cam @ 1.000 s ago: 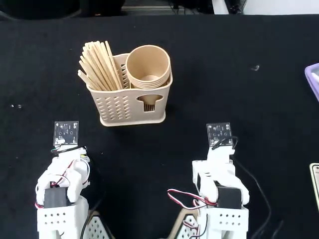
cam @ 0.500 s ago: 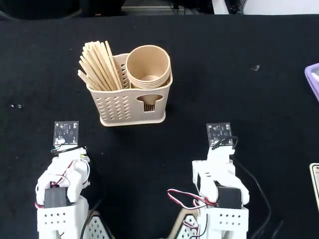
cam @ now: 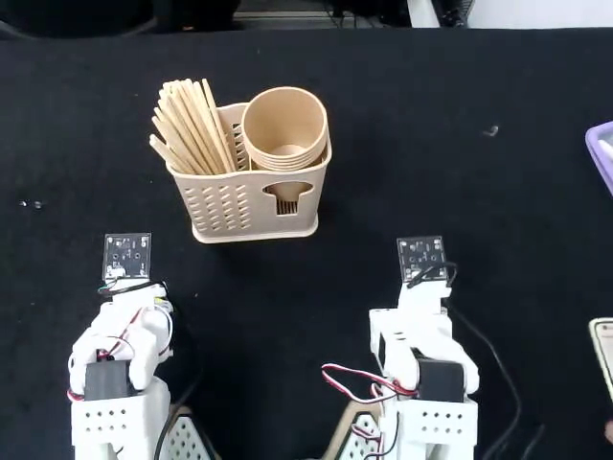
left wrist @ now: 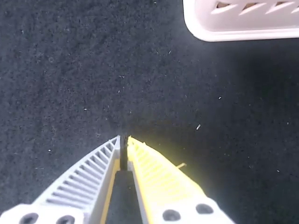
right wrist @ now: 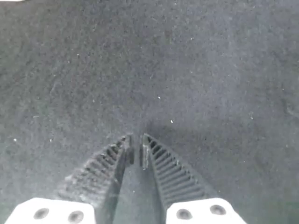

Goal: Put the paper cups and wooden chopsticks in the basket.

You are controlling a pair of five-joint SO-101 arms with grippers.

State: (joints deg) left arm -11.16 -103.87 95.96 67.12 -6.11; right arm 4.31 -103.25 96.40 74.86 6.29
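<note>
A beige slotted basket (cam: 251, 199) stands on the black table at the back left of centre. A bundle of wooden chopsticks (cam: 187, 126) leans in its left compartment, and stacked paper cups (cam: 284, 128) sit in its right one. Both arms are folded back at the near edge, well short of the basket. My left gripper (left wrist: 124, 140) is shut with nothing in it, just above the black cloth; the basket's lower corner (left wrist: 243, 18) shows beyond it. My right gripper (right wrist: 136, 138) is shut and holds nothing, over bare cloth.
A purple container's edge (cam: 601, 149) sits at the right border of the table. A pale flat object (cam: 603, 353) lies at the right edge nearer the front. Small specks (cam: 490, 130) lie on the cloth. Open black cloth spans between the arms and the basket.
The pale object at the right edge has shifted slightly toward the front. Arms, basket, cups and chopsticks have not moved.
</note>
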